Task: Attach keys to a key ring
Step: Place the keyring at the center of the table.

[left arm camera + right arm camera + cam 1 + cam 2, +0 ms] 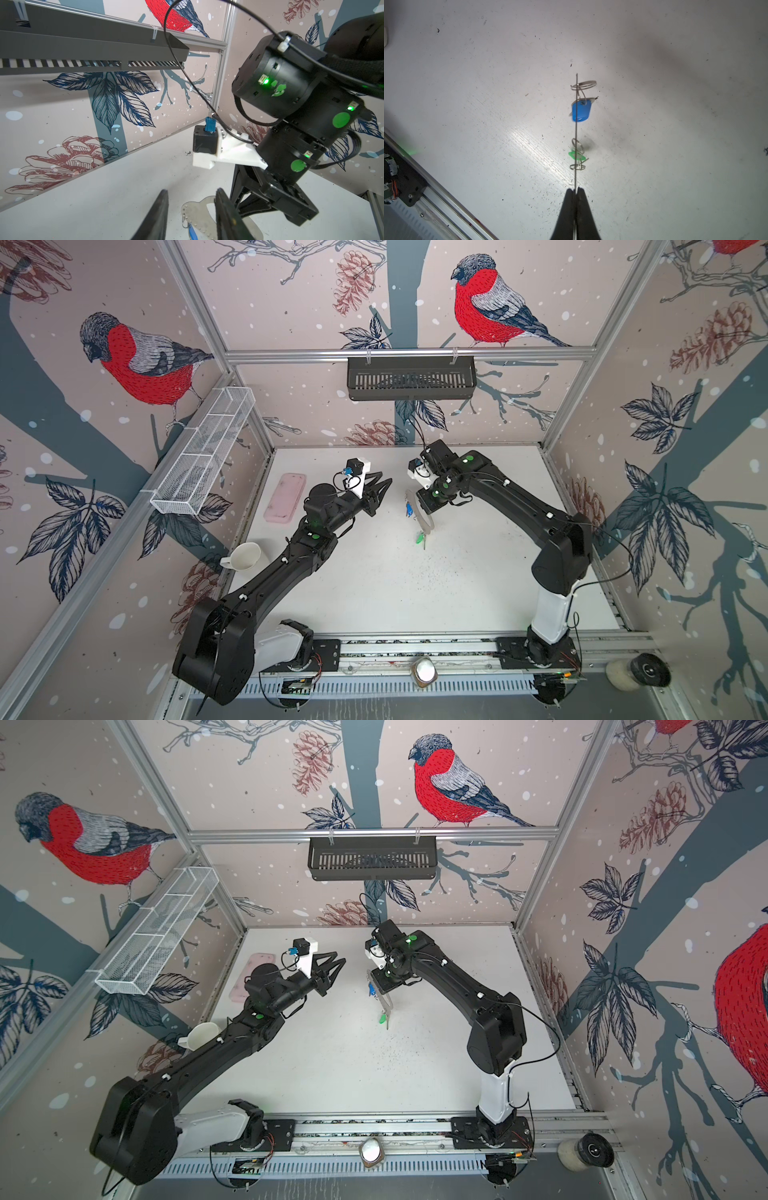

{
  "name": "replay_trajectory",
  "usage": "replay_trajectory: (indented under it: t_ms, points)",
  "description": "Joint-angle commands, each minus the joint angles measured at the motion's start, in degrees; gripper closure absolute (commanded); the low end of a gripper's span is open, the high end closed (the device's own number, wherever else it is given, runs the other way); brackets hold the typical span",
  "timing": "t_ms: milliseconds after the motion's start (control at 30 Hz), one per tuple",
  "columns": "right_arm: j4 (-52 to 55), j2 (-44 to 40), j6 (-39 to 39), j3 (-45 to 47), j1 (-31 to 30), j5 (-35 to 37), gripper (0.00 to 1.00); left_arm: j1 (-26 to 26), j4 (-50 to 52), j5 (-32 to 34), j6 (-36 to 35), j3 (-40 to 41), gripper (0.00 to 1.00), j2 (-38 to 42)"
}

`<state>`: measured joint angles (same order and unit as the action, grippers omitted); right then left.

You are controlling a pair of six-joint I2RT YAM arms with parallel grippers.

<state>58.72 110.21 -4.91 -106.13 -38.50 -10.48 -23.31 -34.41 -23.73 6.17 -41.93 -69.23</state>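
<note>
Your right pincer [575, 190] clamps the key ring [197, 212] edge-up above the tabletop [467, 83], with the blue-tagged key [581, 111] dangling toward twelve o'clock and the green-tagged key [576, 155] toward six, while your left pincer [192, 192] sits half-parted and empty at ten o'clock.

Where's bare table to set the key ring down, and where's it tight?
Widest bare table: front middle, from front rail up to the hanging keys. Crowded: left edge by pink case and cup; around the key ring in the right hand.
</note>
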Motion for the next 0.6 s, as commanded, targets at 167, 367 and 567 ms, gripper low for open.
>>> replay_trajectory:
  t_ms: [167,367,567]
  points:
    - [2.47,8.96,-6.01,-9.8,0.73,-7.23,1.0,0.06,0.11,3.96,-0.26,1.55,0.62,4.51]
    - [-5.84,12.28,-13.11,-14.19,1.84,-15.35,1.0,0.11,0.95,4.45,-0.18,2.47,0.62,7.08]
    - [-7.59,16.41,-16.21,-19.01,1.76,-21.07,1.0,0.11,2.61,5.35,-0.83,2.49,0.62,8.56]
